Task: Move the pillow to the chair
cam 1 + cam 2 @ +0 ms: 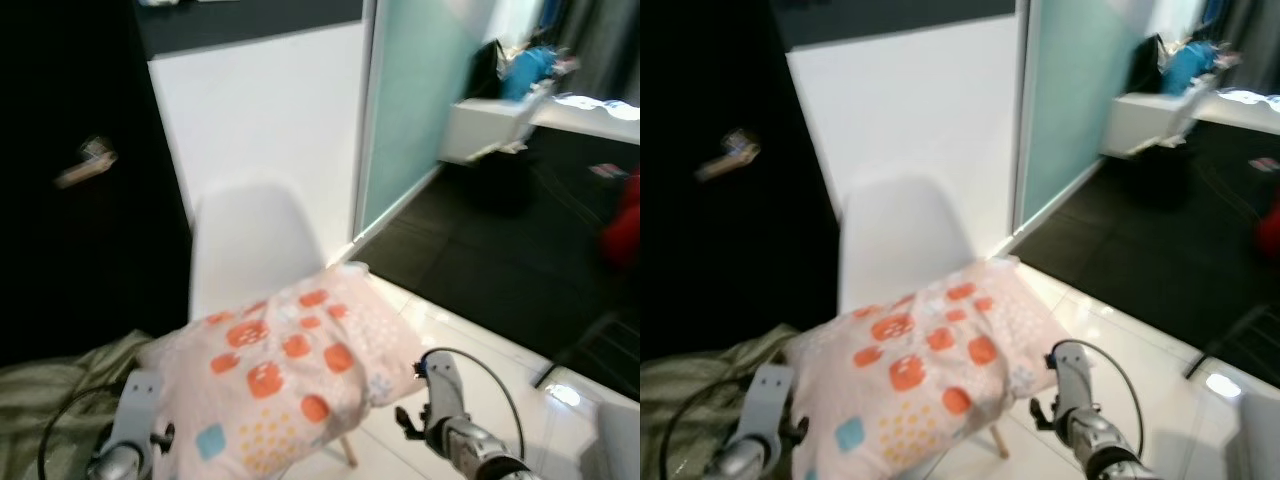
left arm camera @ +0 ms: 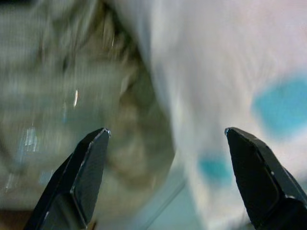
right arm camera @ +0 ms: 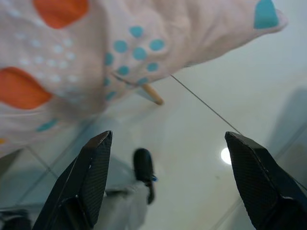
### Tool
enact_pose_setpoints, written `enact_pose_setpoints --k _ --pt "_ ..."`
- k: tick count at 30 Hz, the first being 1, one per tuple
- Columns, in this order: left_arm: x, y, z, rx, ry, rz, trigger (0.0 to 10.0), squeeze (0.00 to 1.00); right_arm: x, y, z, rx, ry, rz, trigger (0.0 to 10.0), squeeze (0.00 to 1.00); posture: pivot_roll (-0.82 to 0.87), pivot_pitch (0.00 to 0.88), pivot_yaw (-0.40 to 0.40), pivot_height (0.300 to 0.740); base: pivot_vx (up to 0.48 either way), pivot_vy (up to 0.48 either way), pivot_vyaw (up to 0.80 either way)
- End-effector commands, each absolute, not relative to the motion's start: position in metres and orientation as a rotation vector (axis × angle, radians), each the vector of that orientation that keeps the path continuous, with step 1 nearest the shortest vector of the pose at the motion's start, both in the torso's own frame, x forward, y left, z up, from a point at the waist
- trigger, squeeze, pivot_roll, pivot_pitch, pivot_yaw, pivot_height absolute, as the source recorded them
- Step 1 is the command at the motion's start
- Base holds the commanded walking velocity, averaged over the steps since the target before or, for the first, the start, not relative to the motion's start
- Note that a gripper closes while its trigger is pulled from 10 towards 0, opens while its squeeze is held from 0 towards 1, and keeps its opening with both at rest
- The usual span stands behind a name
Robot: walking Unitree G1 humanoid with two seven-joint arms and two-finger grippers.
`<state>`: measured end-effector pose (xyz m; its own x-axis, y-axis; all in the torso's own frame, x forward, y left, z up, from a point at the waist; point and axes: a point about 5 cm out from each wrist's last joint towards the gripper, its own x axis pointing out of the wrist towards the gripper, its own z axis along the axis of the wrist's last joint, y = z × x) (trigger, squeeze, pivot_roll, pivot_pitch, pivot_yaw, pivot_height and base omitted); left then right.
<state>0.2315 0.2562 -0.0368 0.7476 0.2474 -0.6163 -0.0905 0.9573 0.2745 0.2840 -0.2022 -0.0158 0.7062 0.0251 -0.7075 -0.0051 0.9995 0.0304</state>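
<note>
Item: pillow [image 1: 290,375], pale pink with orange squares and teal dots. We find it lying on the seat of the white chair [image 1: 250,245], spilling past the seat's front and right edges; one wooden chair leg [image 3: 152,94] shows beneath its overhang.

Item: left gripper [image 2: 165,182], jaws spread wide, empty, poised at the pillow's left edge, with rumpled olive bedding [image 1: 60,385] behind it.

Item: right gripper [image 3: 165,179], jaws spread wide, empty, low beside the pillow's right corner, over glossy white floor tile [image 1: 480,345].

Surroundings: white wall [image 1: 270,110] behind the chair, dark door [image 1: 70,180] to its left, frosted glass panel [image 1: 410,100] to its right. We note open floor to the right of the chair.
</note>
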Motion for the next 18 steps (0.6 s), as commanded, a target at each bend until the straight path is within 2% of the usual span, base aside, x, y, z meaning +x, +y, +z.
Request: enact_pose_setpoints --k 1,16,18 --pt "0.2355 0.2554 -0.0343 0.231 0.694 0.187 10.0 0.00 0.2781 -0.2022 -0.0210 0.039 0.805 0.009 10.0 0.00 -0.14 0.070 -0.033 0.740 -0.480 0.000 0.00" --pt "0.2334 0.2572 -0.0352 0.226 0.702 0.193 10.0 0.00 0.2777 -0.2012 -0.0216 0.040 0.800 -0.001 10.0 0.00 -0.15 0.077 -0.016 0.740 -0.480 0.000 0.00" --pt "0.2337 0.2578 -0.0349 0.229 0.701 0.192 10.0 0.00 0.2781 -0.2009 -0.0214 0.032 0.803 0.000 10.0 0.00 -0.15 0.078 -0.011 0.740 -0.407 0.000 -0.68"
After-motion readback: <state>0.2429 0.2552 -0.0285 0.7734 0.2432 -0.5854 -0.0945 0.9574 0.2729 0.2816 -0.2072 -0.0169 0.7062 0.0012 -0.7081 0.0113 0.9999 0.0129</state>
